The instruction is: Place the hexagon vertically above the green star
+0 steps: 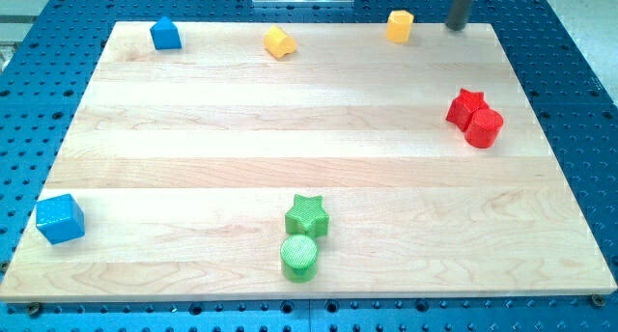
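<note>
Claw state cannot be told: only my tip (456,27) shows, at the table's (193,149) top edge. Left to right: blue cube (60,219), blue block (166,34), left yellow block (279,42), green star (307,216) touching green cylinder (299,258), right yellow block (399,26) just left of my tip, red star (467,106) touching red cylinder (484,128). The right yellow block is the hexagon.

Pale wooden board (193,129) carries: blue blocks far left (165,34) and near left (60,219); two yellow blocks far (279,42) (400,26); red star (466,106), red cylinder (484,128) right; green star (307,216), green cylinder (299,258) near.

Green star (307,216), yellow hexagon (400,26)
</note>
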Tool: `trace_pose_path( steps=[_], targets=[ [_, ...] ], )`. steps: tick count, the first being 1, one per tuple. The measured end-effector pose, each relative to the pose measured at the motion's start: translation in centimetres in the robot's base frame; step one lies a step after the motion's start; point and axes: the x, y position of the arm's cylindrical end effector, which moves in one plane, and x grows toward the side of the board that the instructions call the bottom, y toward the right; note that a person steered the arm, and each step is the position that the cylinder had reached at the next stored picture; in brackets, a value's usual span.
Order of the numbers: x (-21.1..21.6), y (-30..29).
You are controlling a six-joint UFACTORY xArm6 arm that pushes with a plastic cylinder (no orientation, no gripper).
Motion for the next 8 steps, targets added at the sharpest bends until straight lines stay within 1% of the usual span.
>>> trace_pose_path(
  steps=[1,2,3,4,5,6,7,8],
  targets=[
    [0.4,-6.4],
    [6.7,-11.1],
    [18.3,-14.2],
    [19.4,-7.0],
    [14.6,-4.0],
    [9.5,-5.1],
    [6.6,-8.5],
    [5.8,-12.8]
  ],
)
